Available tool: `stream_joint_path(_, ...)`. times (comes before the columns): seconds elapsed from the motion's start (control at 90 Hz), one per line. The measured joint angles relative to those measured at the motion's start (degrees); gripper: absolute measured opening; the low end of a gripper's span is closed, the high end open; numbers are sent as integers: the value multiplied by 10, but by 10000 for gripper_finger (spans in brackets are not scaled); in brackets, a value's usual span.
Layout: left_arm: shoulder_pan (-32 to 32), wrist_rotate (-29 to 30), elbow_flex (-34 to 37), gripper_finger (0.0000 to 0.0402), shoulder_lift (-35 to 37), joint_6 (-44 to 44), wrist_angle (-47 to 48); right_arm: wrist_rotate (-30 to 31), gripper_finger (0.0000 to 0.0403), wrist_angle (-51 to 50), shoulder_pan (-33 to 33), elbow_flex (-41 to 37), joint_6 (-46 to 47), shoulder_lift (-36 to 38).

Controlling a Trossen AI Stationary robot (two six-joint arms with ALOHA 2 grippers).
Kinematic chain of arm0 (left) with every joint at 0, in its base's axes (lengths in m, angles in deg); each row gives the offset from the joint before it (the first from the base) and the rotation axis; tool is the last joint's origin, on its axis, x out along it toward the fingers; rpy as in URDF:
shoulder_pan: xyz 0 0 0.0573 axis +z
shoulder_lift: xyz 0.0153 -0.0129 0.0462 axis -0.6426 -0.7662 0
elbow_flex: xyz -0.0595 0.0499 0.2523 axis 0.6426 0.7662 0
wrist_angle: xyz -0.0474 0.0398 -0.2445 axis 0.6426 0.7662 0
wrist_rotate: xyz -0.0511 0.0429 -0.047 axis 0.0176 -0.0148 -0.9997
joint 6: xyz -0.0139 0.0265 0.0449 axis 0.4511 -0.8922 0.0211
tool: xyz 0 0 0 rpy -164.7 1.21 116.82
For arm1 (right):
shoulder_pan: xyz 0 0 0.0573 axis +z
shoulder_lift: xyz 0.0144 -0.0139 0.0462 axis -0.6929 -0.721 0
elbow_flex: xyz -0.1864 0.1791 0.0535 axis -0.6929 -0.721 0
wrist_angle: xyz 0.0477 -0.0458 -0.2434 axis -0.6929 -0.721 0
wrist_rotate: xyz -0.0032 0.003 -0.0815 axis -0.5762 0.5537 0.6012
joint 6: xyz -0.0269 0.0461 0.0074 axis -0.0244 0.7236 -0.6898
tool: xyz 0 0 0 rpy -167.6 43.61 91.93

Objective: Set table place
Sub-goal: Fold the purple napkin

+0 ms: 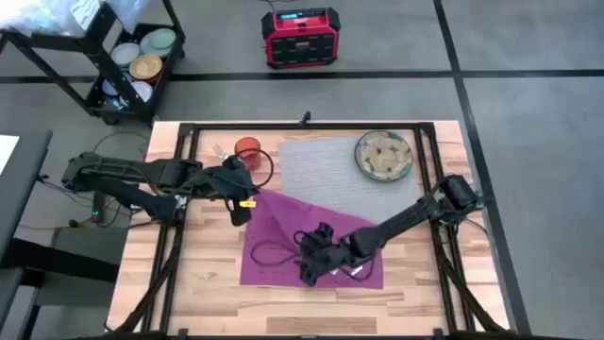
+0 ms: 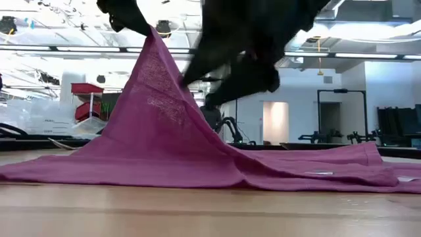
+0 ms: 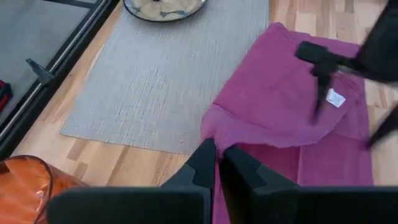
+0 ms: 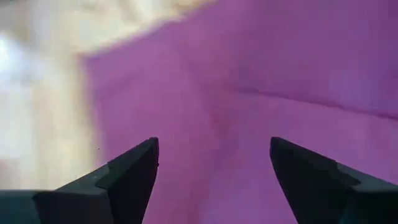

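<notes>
1. High view: we see the magenta napkin (image 1: 307, 247) spread on the table (image 1: 203, 302), one corner lifted toward the left gripper (image 1: 243, 200).
2. Our left gripper (image 3: 217, 163) is clenched on that napkin (image 3: 283, 112) corner, holding it up off the table; in the low view the napkin (image 2: 164, 125) rises to a peak there.
3. Our right gripper (image 1: 311, 269) hangs low over the napkin's near part, its fingers (image 4: 134, 171) spread wide, grasping nothing; only napkin (image 4: 249, 124) shows between them.
4. The grey mat (image 1: 326, 165) lies beyond the napkin, whose far edge overlaps it.
5. The plate (image 1: 383, 156) sits on the mat's far right corner.
6. The orange cup (image 1: 248, 151) stands just left of the mat, near the left gripper.
</notes>
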Motion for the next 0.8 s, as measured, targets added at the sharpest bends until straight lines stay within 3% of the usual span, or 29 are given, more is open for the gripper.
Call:
stream_joint_path(0.389, 0, 0, 0, 0, 0, 2, 0, 41, 291, -23, 3, 2, 34, -32)
stream_joint_path(0.622, 0, -1, 0, 0, 0, 1, 0, 61, 286, -143, 2, 1, 107, -36)
stream_joint_path(0.711, 0, -1, 0, 0, 0, -1, 0, 63, 265, -173, 2, 1, 129, -36)
stream_joint_path(0.8, 0, -1, 0, 0, 0, -2, 0, 62, 209, -204, 4, 1, 161, -35)
